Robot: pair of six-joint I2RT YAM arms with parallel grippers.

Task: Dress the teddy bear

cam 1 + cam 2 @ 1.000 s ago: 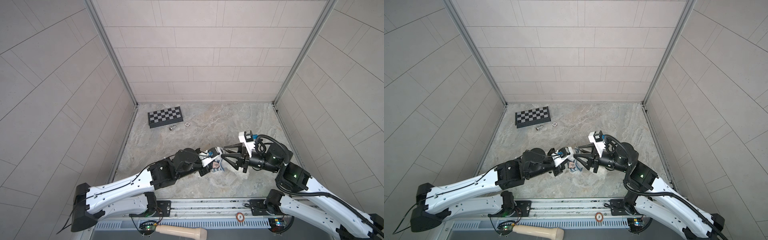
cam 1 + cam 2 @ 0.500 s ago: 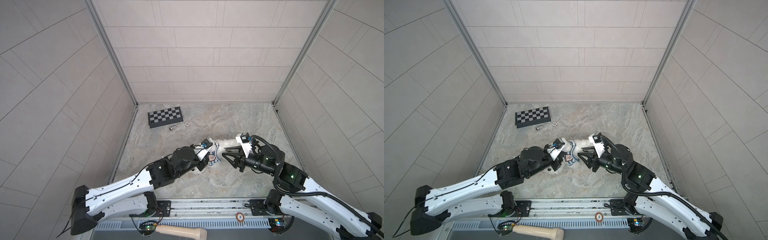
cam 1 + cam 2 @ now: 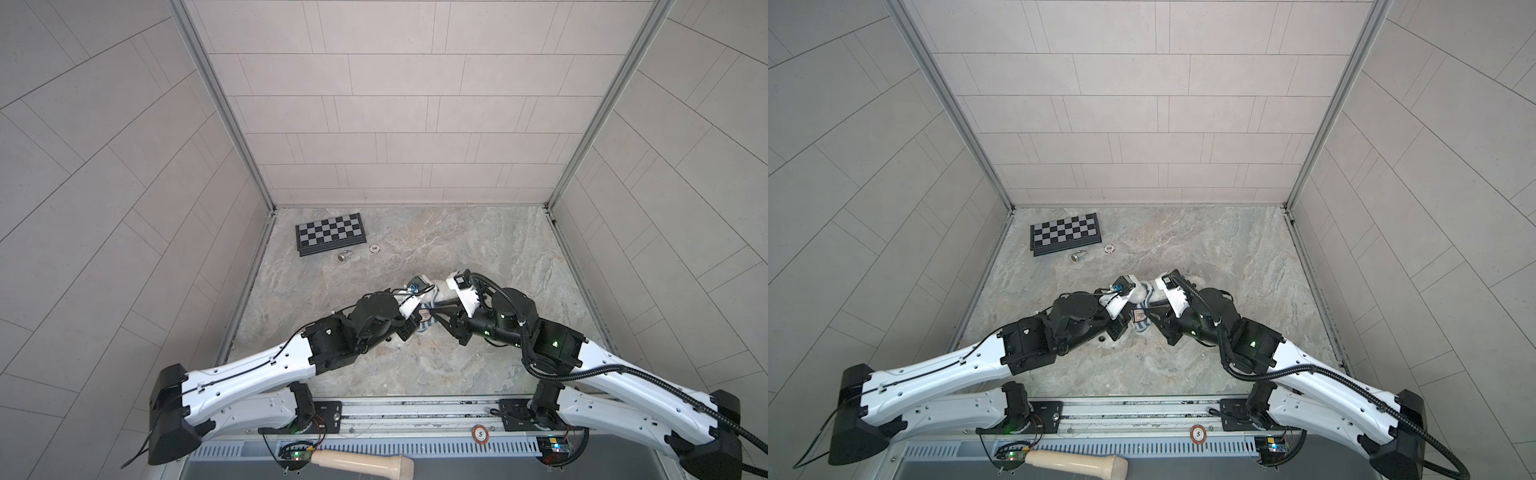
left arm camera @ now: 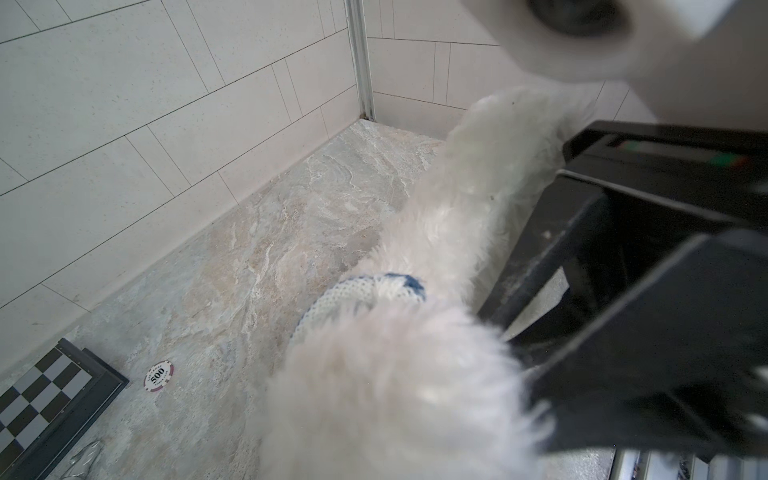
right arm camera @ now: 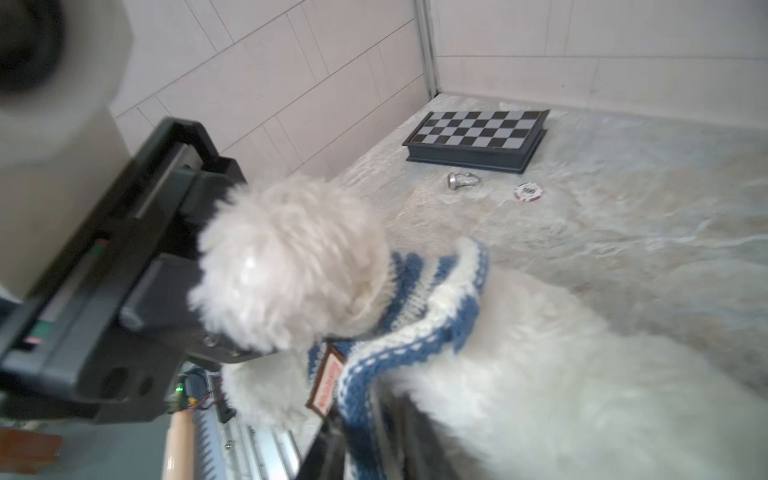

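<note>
Left pincer (image 3: 410, 327) first: jaws narrow, clamped on a furry end of the fluffy white plush teddy bear (image 5: 540, 374) that pokes out through an opening of the small blue-and-white striped knitted shirt (image 5: 419, 328). Paw or head, can't tell from here. Bear sits mid-way across the grey marbled tabletop (image 3: 374, 365), sandwiched between both my pincers, its body fur spreading out just beside the right one. What's new is on the right: a second ago my right pincer (image 5: 363, 446) was hanging half open next to the shirt, now its jaws have pinched in and the striped hem runs down between them, so I reckon it's got the fabric. The whole bundle has also shifted a little toward the back wall. Means I've got bear in one pincer and shirt in the other, so tugging the shirt down over the body looks like the next job
</note>
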